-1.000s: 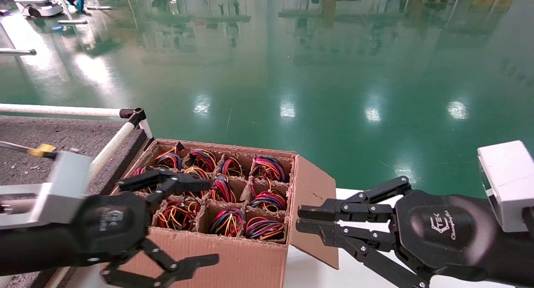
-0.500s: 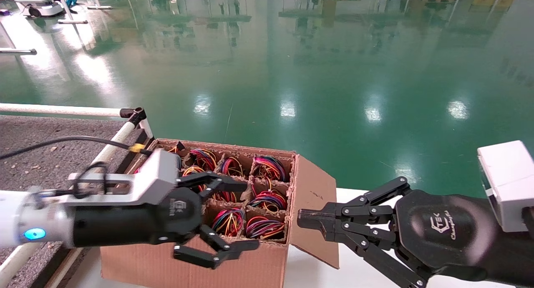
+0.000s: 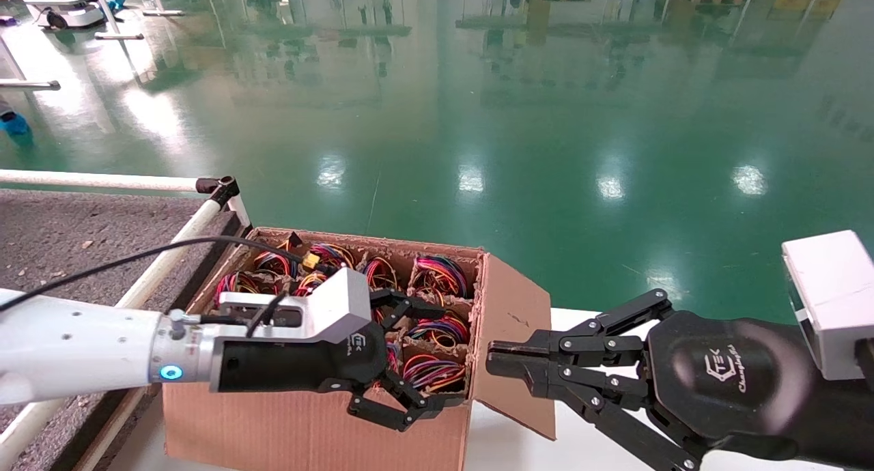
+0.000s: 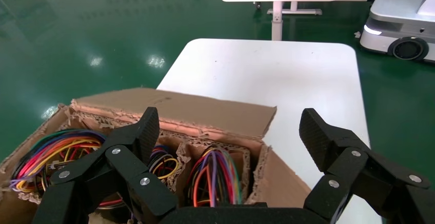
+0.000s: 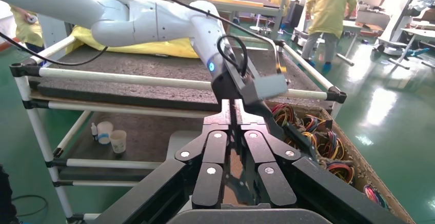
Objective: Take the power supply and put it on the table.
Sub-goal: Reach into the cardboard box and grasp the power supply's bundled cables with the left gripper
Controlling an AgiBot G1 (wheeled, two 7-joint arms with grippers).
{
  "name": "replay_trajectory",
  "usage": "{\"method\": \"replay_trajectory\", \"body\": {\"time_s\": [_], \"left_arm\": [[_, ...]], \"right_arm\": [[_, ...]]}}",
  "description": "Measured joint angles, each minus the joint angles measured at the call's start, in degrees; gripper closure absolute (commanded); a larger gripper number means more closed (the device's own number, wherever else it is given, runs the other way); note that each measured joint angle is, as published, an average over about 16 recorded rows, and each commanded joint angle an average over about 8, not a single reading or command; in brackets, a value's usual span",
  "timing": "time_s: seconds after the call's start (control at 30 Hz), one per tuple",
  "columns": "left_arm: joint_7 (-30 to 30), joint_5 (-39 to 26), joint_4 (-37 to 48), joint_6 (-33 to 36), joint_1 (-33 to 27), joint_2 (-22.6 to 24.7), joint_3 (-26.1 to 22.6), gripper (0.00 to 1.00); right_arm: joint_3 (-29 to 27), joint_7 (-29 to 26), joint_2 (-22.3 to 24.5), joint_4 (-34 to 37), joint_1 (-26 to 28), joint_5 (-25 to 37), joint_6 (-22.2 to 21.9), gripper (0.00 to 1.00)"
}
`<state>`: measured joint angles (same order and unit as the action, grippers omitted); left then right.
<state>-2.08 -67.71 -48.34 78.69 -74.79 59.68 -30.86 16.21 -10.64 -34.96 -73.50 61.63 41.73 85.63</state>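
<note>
Several power supplies stand in the cells of a cardboard box [image 3: 307, 423], and only their looped coloured wires show. My left gripper [image 3: 437, 358] hangs open over the near right cells. One power supply [image 4: 213, 178] sits below and between its fingers, which touch nothing. The same wire bundle [image 3: 430, 372] shows in the head view. The table [image 3: 68, 225], dark grey and speckled with a white rail, lies left of the box. My right gripper [image 3: 493, 360] is shut and empty just right of the box flap, pointing at the left arm [image 5: 154, 19].
The box stands on a smooth white tabletop [image 3: 519, 450] with its right flap [image 3: 512, 348] folded out. The white rail [image 3: 177, 242] and black joint [image 3: 215, 184] border the box. Two cups [image 5: 112, 137] sit on a lower shelf. People [image 5: 333, 8] stand on the green floor.
My left arm has swung right from beside the table to over the box, its gripper still open. My right gripper's fingers, slightly apart a second ago, have come together.
</note>
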Motion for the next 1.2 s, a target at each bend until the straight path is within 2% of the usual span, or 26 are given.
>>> {"method": "replay_trajectory", "body": {"time_s": [0.03,0.07,0.1,0.73,1.2], "left_arm": [[-0.63,-0.25,0.75,-0.2,-0.11,0.38,-0.09,0.88],[-1.18,-0.47,1.47,-0.37,-0.2,0.7,-0.17,0.96],[-1.69,-0.68,2.16,-0.52,-0.28,1.0,-0.24,1.0],[-7.67,-2.29,11.03,-2.07,-1.59,2.91,-0.41,1.0],[-10.35,-2.34,14.87,-0.16,-2.5,3.17,-0.56,1.0]], "right_arm": [[0.0,0.0,0.0,0.0,0.0,0.0,0.0,0.0],[0.01,0.0,0.0,0.0,0.0,-0.01,0.0,0.0],[0.01,0.01,0.01,0.0,0.0,-0.01,-0.01,0.0],[0.09,0.05,0.04,0.0,0.02,-0.06,-0.04,0.0],[0.15,0.07,0.06,0.0,0.03,-0.1,-0.06,0.0]]}}
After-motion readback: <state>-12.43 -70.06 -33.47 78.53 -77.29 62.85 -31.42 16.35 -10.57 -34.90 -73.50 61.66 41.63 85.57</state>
